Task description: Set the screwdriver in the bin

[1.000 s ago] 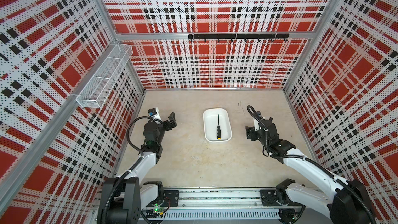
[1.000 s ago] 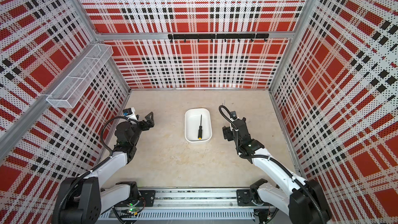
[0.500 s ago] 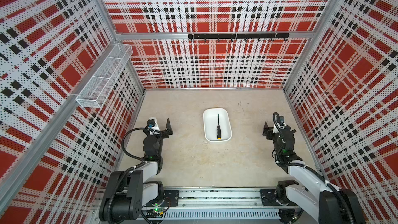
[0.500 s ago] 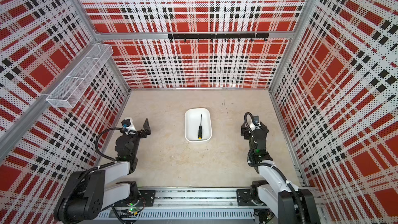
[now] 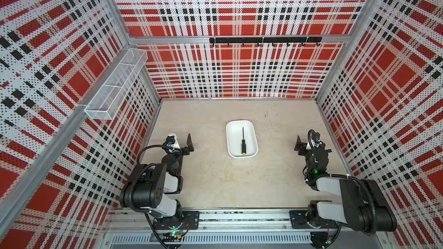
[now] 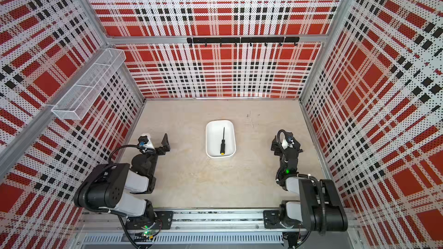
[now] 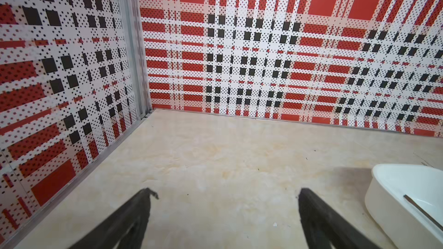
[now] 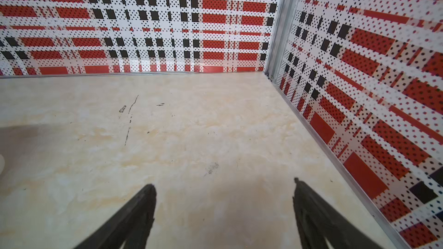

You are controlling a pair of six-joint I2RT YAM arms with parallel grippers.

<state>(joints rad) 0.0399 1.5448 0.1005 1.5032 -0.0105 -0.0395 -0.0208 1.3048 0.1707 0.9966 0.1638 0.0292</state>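
Inside bin [image 5: 233, 135], screwdriver [image 5: 243, 145] handle shows only in both top views.

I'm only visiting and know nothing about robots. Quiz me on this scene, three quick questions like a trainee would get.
1. True or false: the screwdriver lies inside the bin.
2. The wire basket hangs on: A the back wall; B the wall on the left arm's side; C the floor.
3. Fill in: both arms' jaws stand ____, holding nothing.
Key: 1 true; 2 B; 3 open.
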